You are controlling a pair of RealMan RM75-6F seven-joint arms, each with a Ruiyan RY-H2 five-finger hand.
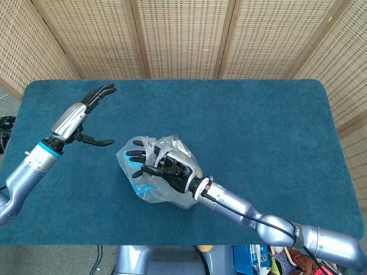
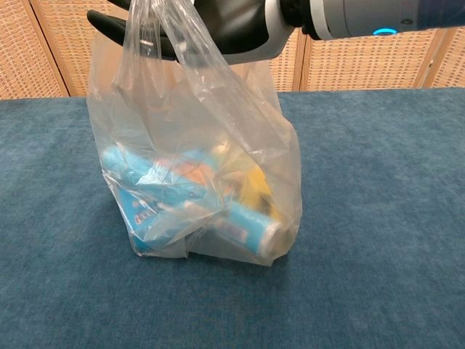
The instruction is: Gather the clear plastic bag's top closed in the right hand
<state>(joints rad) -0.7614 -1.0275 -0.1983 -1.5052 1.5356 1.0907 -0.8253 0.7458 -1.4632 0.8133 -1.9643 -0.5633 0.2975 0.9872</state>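
One clear plastic bag (image 1: 157, 177), two robot hands, left hand (image 1: 73, 119), right hand (image 1: 166, 170), one blue table (image 1: 258, 132)

A blue-carpeted table (image 1: 258, 120) — on it stands one clear plastic bag (image 2: 196, 182) of packaged goods.

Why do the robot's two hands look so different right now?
The right hand is at the top of the plastic bag, with the bag's handles looped over its fingers; the left hand holds nothing. The right hand sits near the middle of the table; the left hand hangs out toward the table's left edge, fingers spread apart. Both have dark fingers on silver arms.
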